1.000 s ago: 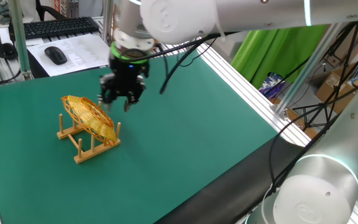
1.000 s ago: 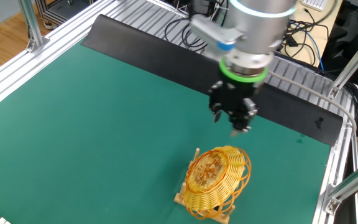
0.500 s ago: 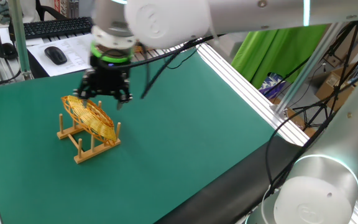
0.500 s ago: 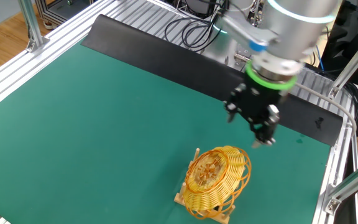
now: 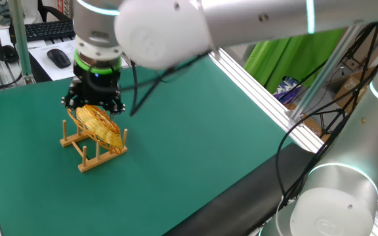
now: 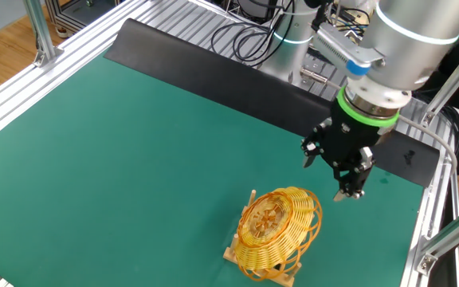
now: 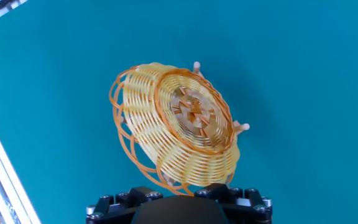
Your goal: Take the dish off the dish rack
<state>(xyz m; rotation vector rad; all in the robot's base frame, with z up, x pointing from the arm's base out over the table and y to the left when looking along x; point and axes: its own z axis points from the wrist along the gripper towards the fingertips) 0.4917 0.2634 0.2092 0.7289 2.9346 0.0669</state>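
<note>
Nothing is lifted yet: the dish (image 6: 279, 227) leans in the dish rack (image 5: 90, 152), lower centre. The tool (image 6: 349, 182) hovers above, empty; opening wider.

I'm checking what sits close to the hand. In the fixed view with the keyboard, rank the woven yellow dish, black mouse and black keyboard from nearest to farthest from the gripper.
1. The woven yellow wicker dish, just below the gripper, on the light-wood peg rack.
2. The black computer mouse, behind it off the mat.
3. The black keyboard, farther back.
</note>
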